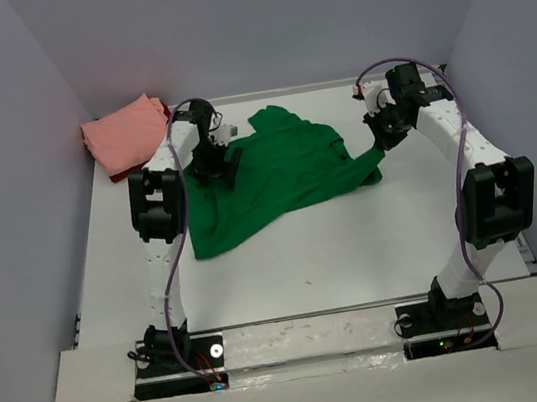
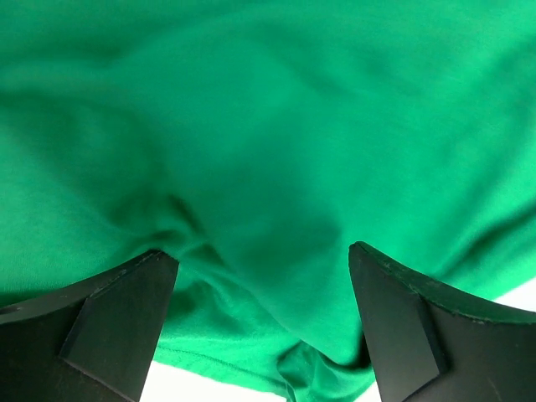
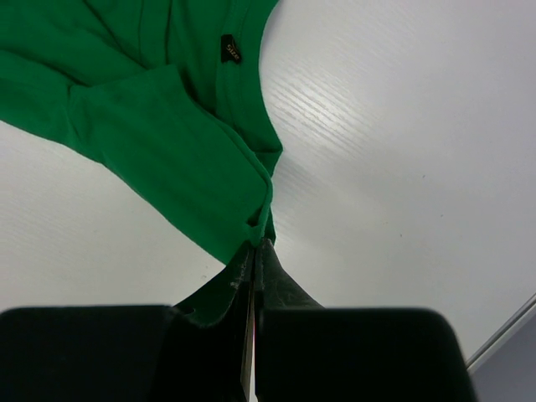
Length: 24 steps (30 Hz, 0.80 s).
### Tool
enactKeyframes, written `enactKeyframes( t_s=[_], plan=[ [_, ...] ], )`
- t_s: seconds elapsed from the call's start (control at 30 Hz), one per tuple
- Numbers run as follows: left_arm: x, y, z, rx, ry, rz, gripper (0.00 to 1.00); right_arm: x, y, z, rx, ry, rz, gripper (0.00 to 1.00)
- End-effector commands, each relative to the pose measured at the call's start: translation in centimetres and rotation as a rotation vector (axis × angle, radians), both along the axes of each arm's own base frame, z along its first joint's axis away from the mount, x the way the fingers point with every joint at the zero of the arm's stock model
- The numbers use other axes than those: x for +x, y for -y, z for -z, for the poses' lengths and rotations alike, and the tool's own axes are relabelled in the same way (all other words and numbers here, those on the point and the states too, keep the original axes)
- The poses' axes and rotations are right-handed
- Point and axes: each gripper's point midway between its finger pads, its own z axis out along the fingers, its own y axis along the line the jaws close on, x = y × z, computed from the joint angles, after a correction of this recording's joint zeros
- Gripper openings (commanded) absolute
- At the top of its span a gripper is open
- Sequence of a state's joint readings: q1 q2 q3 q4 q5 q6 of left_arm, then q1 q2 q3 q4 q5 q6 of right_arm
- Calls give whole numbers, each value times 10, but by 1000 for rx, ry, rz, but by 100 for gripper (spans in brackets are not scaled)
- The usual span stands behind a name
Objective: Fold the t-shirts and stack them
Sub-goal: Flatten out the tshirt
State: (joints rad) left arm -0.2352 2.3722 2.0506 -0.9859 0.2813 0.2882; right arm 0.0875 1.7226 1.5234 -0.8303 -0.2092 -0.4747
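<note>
So the green t-shirt (image 1: 280, 174) was lying crumpled and half spread out across the far middle of the white table (image 1: 357, 248), with a wide flap trailing toward the near left. The left gripper (image 1: 219, 173) was down over the shirt's left part with its jaws spread wide. In the left wrist view the left gripper (image 2: 260, 251) had nothing but green cloth (image 2: 268, 126) bunched between and beyond its two black fingers (image 2: 117, 322), and I couldn't tell whether they were actually touching the fabric. The right gripper (image 1: 378, 144) was over at the shirt's right edge, pressed together on a corner of it. The right wrist view showed the right gripper (image 3: 255, 251) pinching a small fold of the hem, with the cloth (image 3: 167, 142) stretching away from it and a little black label (image 3: 230, 48) visible near the neckline. The pink t-shirt (image 1: 125, 131) sat folded in the far left corner, on top of the dark red t-shirt (image 1: 120, 173), which only peeked out at the edges, well apart from both grippers.
</note>
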Motion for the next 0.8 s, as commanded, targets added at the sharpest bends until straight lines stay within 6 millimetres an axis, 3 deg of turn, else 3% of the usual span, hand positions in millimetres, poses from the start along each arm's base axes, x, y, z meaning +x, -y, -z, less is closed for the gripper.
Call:
enactKeyframes(
  t_s=[0.0, 0.2, 0.4, 0.63, 0.77],
  plan=[
    [23, -44, 50, 192, 17, -66, 99, 8, -12, -37, 42, 103, -34, 0],
    [55, -66, 49, 300, 103, -106, 99, 8, -13, -37, 50, 102, -39, 0],
    [70, -75, 51, 342, 137, -111, 99, 9, -14, -39, 51, 102, -40, 0],
    [84, -79, 32, 357, 202, -132, 99, 11, -16, -43, 65, 106, -42, 0],
    [86, -75, 11, 332, 234, -135, 99, 12, -19, -48, 82, 109, -48, 0]
  ],
)
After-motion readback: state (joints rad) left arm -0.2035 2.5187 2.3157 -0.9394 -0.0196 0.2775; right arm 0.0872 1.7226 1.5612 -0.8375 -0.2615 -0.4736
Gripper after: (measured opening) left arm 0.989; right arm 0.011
